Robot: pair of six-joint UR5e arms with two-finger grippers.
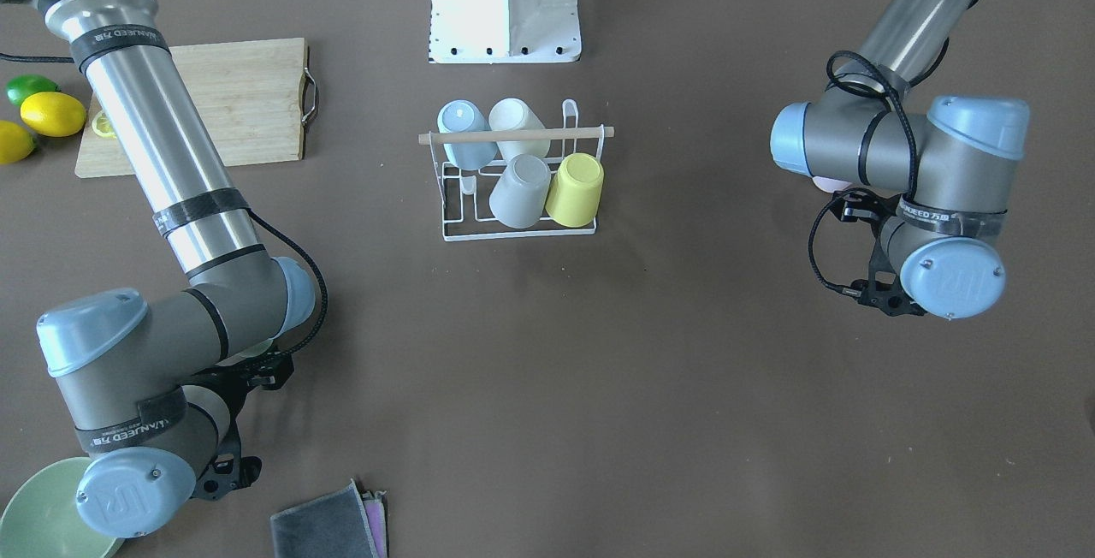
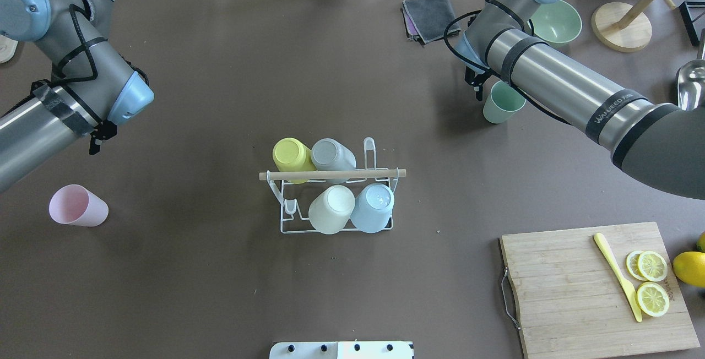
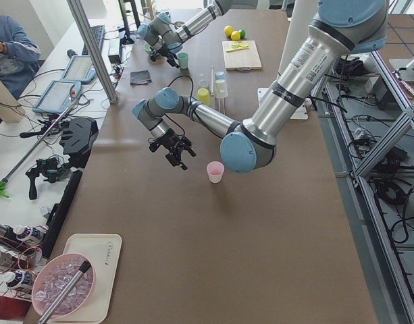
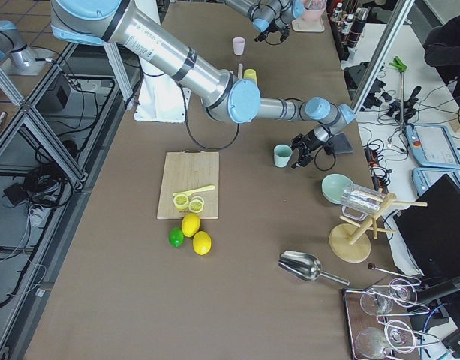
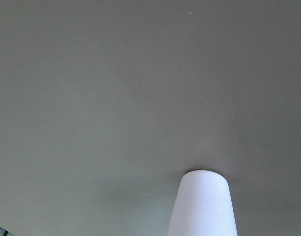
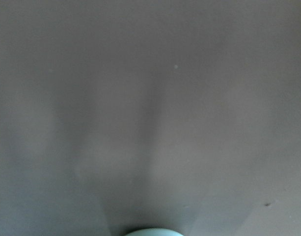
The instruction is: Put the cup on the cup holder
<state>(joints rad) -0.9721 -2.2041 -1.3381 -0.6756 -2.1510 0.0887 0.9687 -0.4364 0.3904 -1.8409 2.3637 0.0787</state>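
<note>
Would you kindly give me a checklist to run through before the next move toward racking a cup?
1. Free prong on rack: ok, bare.
2. Pink cup upright on table: ok.
3. Green cup upright, not gripped: ok.
4. Left fingers are open: ok.
5. Right fingers are open: ok.
6. Table between pink cup and rack bare: ok.
</note>
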